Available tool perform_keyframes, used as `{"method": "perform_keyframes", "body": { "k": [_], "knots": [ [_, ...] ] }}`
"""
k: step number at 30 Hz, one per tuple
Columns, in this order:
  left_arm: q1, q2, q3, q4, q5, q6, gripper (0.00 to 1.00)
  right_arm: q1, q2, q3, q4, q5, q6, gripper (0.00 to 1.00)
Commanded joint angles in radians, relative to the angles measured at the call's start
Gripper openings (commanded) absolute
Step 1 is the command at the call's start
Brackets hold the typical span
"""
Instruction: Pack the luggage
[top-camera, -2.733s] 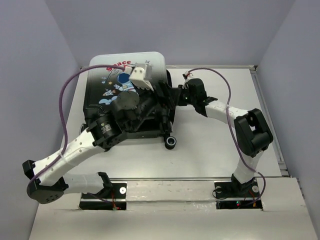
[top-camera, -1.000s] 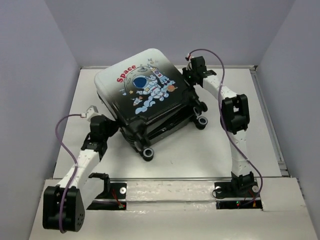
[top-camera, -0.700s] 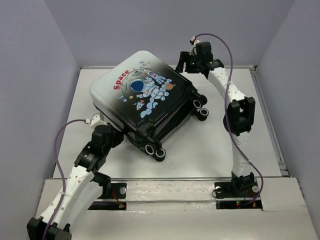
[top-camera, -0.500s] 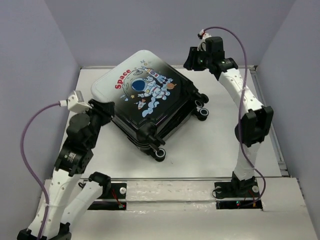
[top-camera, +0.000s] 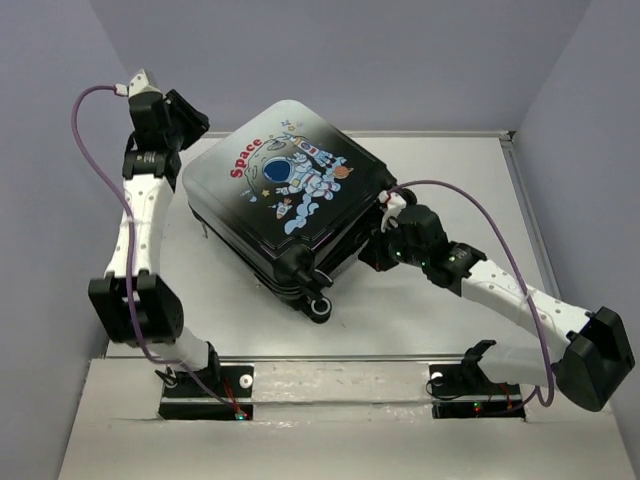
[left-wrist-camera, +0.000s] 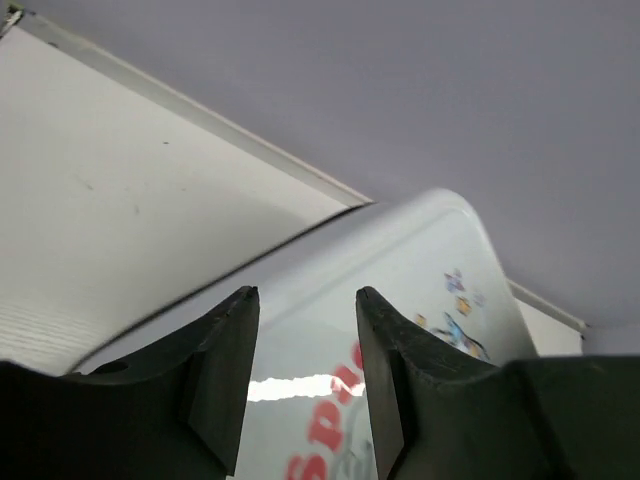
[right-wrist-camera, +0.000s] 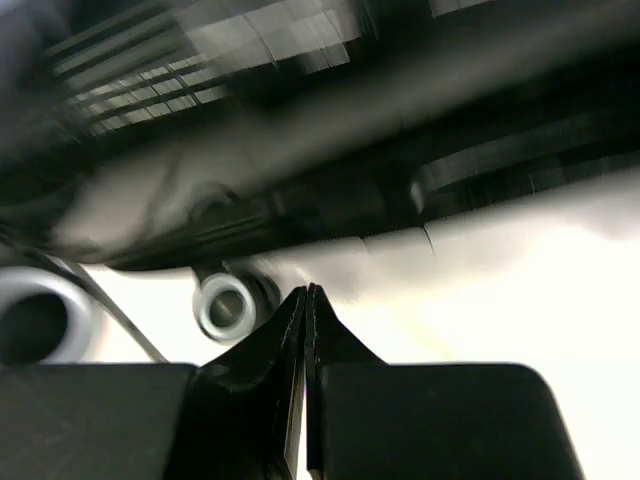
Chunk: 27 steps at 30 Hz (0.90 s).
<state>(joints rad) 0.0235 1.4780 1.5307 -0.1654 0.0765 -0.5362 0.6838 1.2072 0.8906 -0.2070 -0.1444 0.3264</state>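
The luggage (top-camera: 285, 190) lies shut and flat on the white table, turned at an angle, astronaut and red "Space" print facing up. Its wheels point toward the near right. My left gripper (top-camera: 190, 125) is raised at the far left, just above the case's far left corner. In the left wrist view the left gripper (left-wrist-camera: 306, 300) is open and empty over the silver-white shell (left-wrist-camera: 400, 300). My right gripper (top-camera: 372, 248) is low against the case's wheeled right side. In the right wrist view the right gripper (right-wrist-camera: 305, 290) is shut and empty, next to a grey wheel (right-wrist-camera: 226, 306).
A black wheel (top-camera: 318, 307) sticks out at the case's near corner. The white table (top-camera: 450, 190) has a raised rim at the back and right. Grey walls close in on three sides. The left arm's purple cable (top-camera: 85, 120) loops high at the left.
The case has stayed angled as before. My left arm has swung from the near left to the far left corner. My right arm has moved from the far right to the wheeled side.
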Motion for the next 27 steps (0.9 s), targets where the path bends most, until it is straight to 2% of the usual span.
{"method": "perform_keyframes", "body": {
  "k": [1,6,9,13,15,20,24,26,27],
  "knots": [
    [0.133,0.161,0.201,-0.063,0.159,0.012,0.55,-0.001,-0.127,-0.102,0.123,0.043,0.037,0.07],
    [0.191,0.486,0.544,-0.23,0.201,0.067,0.56,-0.001,-0.031,-0.131,0.145,0.078,0.06,0.07],
    [0.197,0.626,0.678,-0.299,0.247,0.102,0.56,-0.001,0.005,-0.144,0.194,0.126,0.092,0.07],
    [0.197,0.755,0.753,-0.345,0.334,0.107,0.57,-0.001,0.077,-0.124,0.233,0.195,0.131,0.07],
    [0.187,0.786,0.717,-0.333,0.361,0.11,0.57,-0.001,0.1,-0.102,0.241,0.221,0.146,0.07],
    [0.139,0.766,0.565,-0.284,0.325,0.159,0.57,-0.001,0.159,-0.064,0.254,0.276,0.161,0.07],
    [0.121,0.652,0.303,-0.18,0.332,0.156,0.56,-0.035,0.199,-0.033,0.277,0.318,0.161,0.07],
    [0.113,0.605,0.199,-0.103,0.341,0.134,0.56,-0.073,0.222,-0.01,0.293,0.298,0.155,0.07],
    [0.112,0.581,0.096,-0.083,0.345,0.13,0.56,-0.084,0.235,0.002,0.311,0.284,0.152,0.07]
  ]
}}
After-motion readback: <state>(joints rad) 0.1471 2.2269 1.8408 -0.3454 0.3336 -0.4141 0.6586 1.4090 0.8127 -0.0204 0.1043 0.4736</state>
